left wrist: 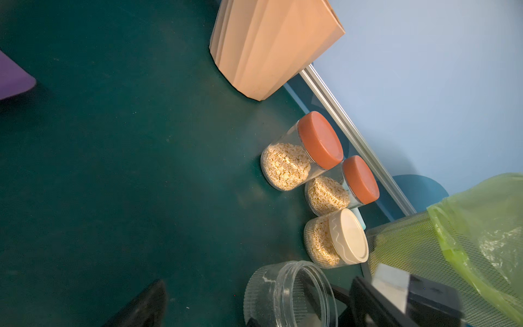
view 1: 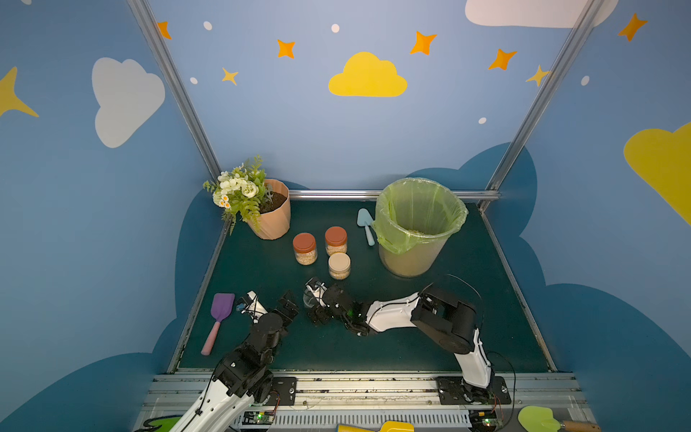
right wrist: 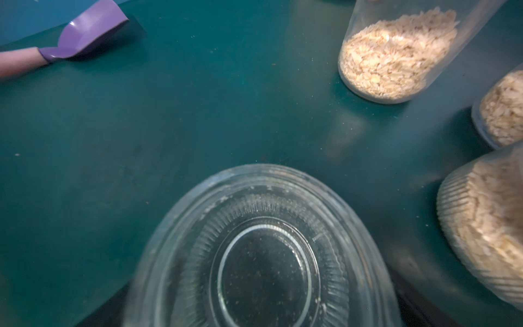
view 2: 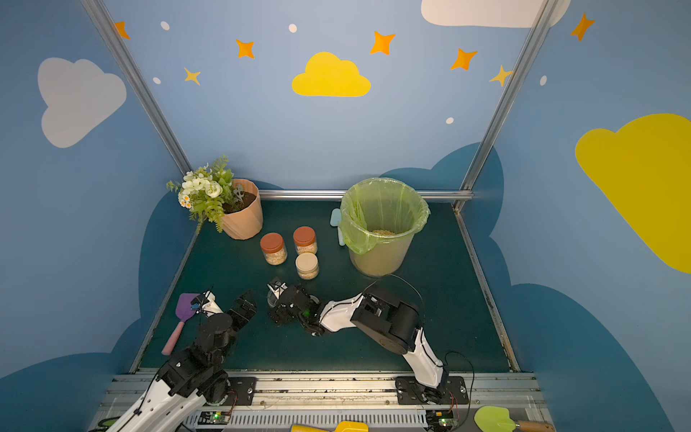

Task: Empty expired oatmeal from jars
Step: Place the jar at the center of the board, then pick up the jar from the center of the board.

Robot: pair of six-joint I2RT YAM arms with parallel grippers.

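Plainly, one jar is done: an empty, lidless clear jar (right wrist: 263,254) stands upright on the green mat (view 1: 374,348), well out from the lined bin (view 1: 411,258) and closer to the arm bases. A heap of oatmeal (view 2: 383,232) lies at the bottom of the bin's green bag. The right gripper (view 1: 315,301) sits right at this empty jar, but its fingers are only partly in sight in the right wrist view and crowded in both top views. I cannot tell whether it grips the glassy wall or stands clear of it. The left gripper (view 1: 269,303) hangs spread wide and holds nothing, farther from the bin than the right one.

Three jars wait near the bin, between it and the empty one. Two have rust-red lids (view 1: 304,248) (view 1: 335,241), and a beige-lidded ribbed jar (view 1: 339,265) stands closest to the empty jar. Each is about half full of flakes.

These look like light, stiff plastic with smooth round walls, so they would likely spin or slip under a loose pinch. The ribbed jar should give better purchase. A sensible hold is across the body below the lid with one gripper while the other turns the lid by its rim. The flakes are loose and dry and should pour freely once a jar is tipped over the bin.
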